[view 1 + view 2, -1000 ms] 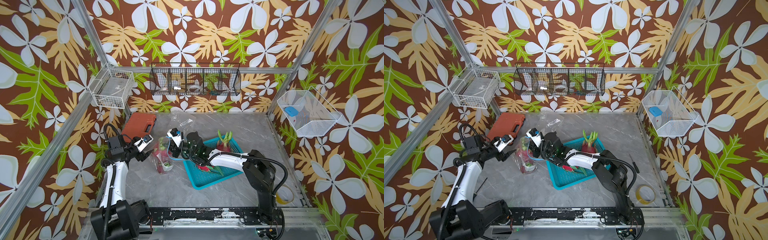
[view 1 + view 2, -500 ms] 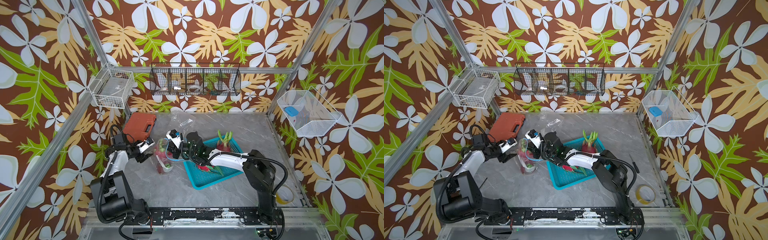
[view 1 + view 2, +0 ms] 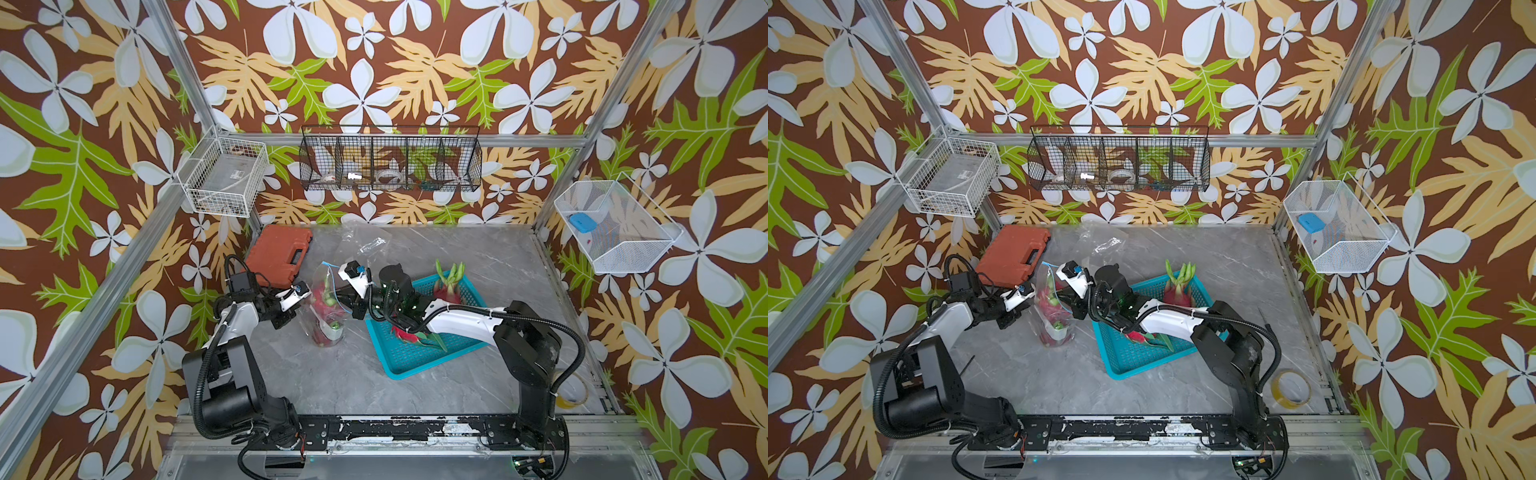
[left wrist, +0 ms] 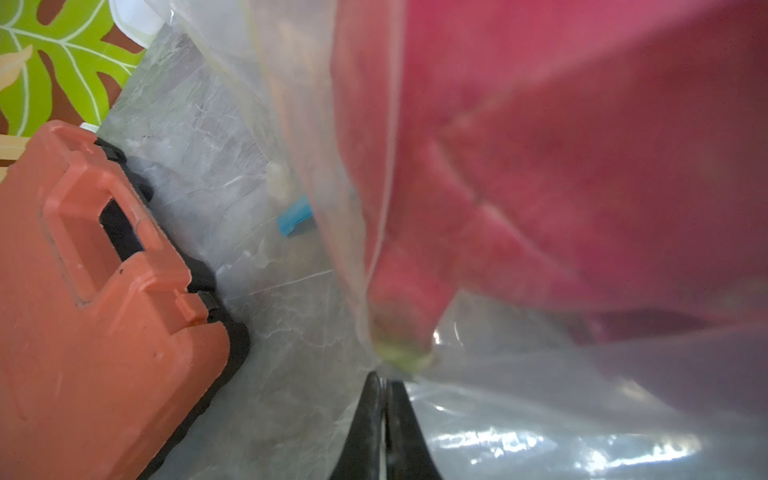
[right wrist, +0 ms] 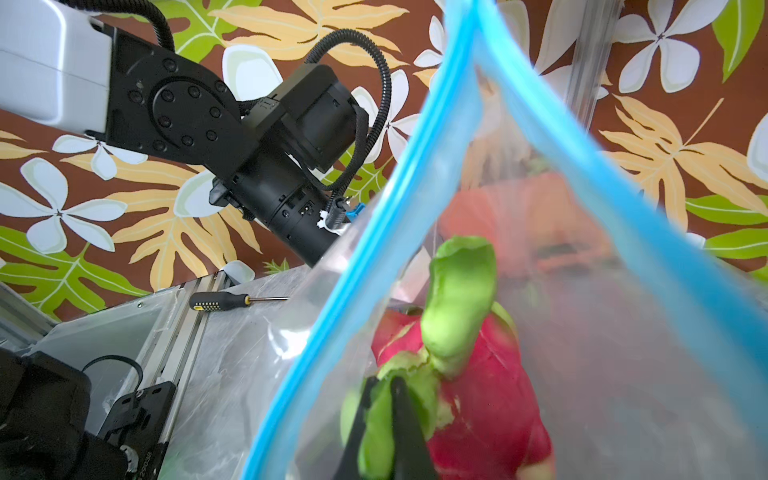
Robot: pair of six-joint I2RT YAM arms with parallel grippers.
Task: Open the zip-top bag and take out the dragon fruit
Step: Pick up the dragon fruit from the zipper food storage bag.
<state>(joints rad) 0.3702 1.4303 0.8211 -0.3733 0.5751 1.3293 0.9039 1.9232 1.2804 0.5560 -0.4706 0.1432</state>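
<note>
The clear zip-top bag [image 3: 320,328] [image 3: 1047,332] stands on the grey table, its blue-rimmed mouth [image 5: 374,249] open. Inside it is a magenta dragon fruit [image 5: 490,395] [image 4: 582,166] with green fronds. My right gripper [image 5: 380,399] [image 3: 338,297] reaches into the mouth and is shut on one green frond. My left gripper [image 4: 384,386] [image 3: 301,301] is pressed against the bag's left side, shut on a fold of the clear plastic. Two more dragon fruits are in the teal basket [image 3: 415,370]: one upright [image 3: 449,286] and one lying under my right arm [image 3: 409,334].
An orange tool case [image 3: 280,253] [image 4: 83,291] lies just behind my left gripper. A loose clear bag [image 3: 365,239] is at the back. A screwdriver [image 5: 224,300] lies by the left front edge and a tape roll [image 3: 1291,388] at the front right. Wire baskets hang on the walls.
My left arm swung in to the bag's side and its gripper went from open to shut on the plastic. The right arm and the bag have stayed in place.
</note>
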